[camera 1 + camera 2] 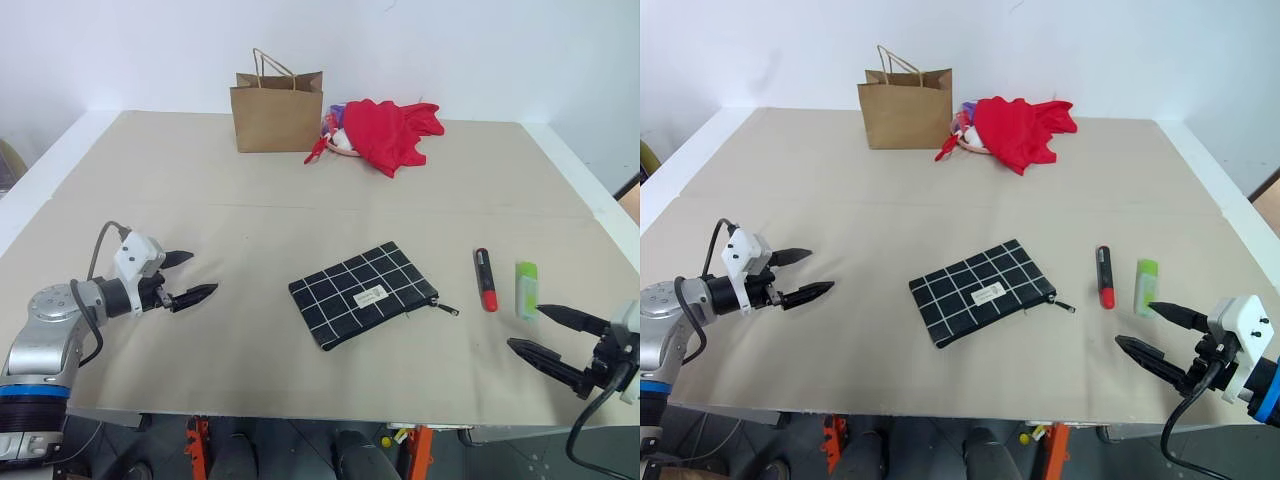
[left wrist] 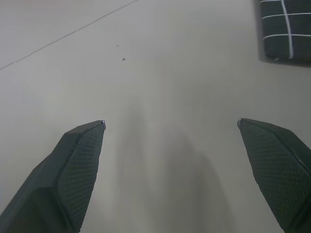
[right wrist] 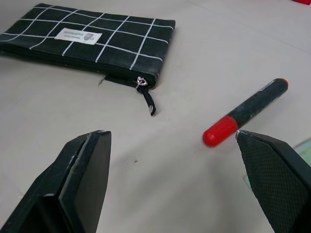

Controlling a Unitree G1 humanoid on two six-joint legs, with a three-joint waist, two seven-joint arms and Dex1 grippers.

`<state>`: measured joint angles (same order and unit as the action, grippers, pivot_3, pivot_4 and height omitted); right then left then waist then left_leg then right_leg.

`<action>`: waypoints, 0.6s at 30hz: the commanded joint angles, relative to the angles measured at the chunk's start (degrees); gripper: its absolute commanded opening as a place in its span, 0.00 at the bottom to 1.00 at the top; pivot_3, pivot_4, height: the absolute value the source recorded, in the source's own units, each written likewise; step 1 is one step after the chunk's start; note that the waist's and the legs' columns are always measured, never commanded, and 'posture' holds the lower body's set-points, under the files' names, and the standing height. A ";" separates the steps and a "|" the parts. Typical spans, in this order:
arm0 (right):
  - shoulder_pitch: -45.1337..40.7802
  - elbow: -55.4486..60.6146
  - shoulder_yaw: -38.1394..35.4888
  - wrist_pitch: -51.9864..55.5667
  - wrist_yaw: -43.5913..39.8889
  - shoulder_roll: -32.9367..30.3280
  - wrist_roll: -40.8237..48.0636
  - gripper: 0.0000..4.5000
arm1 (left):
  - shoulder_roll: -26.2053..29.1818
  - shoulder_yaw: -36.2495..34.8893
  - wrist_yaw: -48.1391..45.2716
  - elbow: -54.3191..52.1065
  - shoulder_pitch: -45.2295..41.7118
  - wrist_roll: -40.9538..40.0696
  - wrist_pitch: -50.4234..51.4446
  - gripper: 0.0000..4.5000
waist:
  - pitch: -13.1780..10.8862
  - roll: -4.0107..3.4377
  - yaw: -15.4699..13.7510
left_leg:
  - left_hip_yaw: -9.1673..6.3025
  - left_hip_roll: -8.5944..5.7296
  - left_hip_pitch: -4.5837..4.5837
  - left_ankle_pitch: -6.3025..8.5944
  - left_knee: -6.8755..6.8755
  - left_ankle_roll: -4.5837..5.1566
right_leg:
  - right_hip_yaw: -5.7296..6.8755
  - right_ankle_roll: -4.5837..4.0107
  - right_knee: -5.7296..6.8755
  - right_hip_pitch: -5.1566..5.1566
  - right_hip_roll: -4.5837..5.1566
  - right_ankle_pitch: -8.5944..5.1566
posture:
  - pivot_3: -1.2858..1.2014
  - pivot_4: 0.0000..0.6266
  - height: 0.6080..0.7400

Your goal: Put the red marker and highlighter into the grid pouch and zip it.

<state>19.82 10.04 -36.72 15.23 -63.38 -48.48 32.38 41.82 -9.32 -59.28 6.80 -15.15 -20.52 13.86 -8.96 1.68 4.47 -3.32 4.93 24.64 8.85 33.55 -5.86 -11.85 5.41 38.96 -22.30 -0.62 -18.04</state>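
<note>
The grid pouch [image 1: 362, 293] lies flat at the table's middle, label up, with its zipper pull [image 1: 447, 308] at its right end. To its right rests the red marker [image 1: 485, 279], black barrel with the red cap toward me, and beside that the lime-green highlighter [image 1: 526, 289]. My right gripper [image 1: 527, 328] hovers open just in front of the highlighter, empty; its wrist view shows the marker [image 3: 245, 112] and pouch [image 3: 92, 40] ahead. My left gripper [image 1: 190, 275] is open and empty over bare table, well to the left of the pouch [image 2: 286, 30].
A brown paper bag [image 1: 277, 112] stands at the back of the table. A red cloth [image 1: 389, 130] lies heaped to its right over some small items. The table's front edge [image 1: 300, 415] runs close below both grippers.
</note>
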 commanded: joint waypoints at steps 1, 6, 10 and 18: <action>-0.48 1.95 -0.88 0.48 0.29 -0.46 0.68 0.98 | 1.33 -0.25 -0.98 -1.28 -0.74 -0.30 -0.55 1.00 | 0.00 0.00 0.00 | 0.00 0.00 0.00 0.00 0.00 0.00 | 0.00 0.00 0.00 0.00 0.00 0.00 | 0.52 0.24 1.00; -7.02 5.53 2.62 8.40 7.37 0.78 4.60 0.98 | 0.02 2.91 -2.88 -5.35 -0.84 -0.69 0.72 1.00 | 0.00 -0.01 0.15 | 0.00 0.00 -0.01 0.00 0.01 0.00 | 0.00 -0.01 0.00 0.00 0.00 0.03 | 0.52 0.24 1.00; -18.10 8.27 10.14 13.66 16.73 5.14 5.76 0.98 | -3.18 7.72 -3.56 -9.73 -0.87 -0.90 0.94 1.00 | -0.02 -0.06 0.14 | -0.01 0.00 -0.03 -0.06 0.09 0.03 | -0.01 0.01 0.01 0.05 0.00 0.16 | 0.52 0.24 1.00; -33.27 3.27 27.20 9.86 23.86 14.52 -4.47 0.93 | -7.64 18.20 -6.22 -17.95 -0.35 0.80 -1.14 1.00 | -0.04 -0.14 -0.14 | -0.05 -0.02 0.03 -0.08 0.02 0.06 | 0.00 0.26 0.02 0.01 -0.02 0.27 | 0.52 0.24 1.00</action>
<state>-12.91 14.04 -9.23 27.18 -39.79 -33.89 29.57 33.69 9.31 -64.87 -9.49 -15.09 -20.11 13.87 -9.00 1.54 4.33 -3.42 4.92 24.68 8.79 33.55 -5.77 -11.78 5.62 38.98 -22.27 -0.65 -17.82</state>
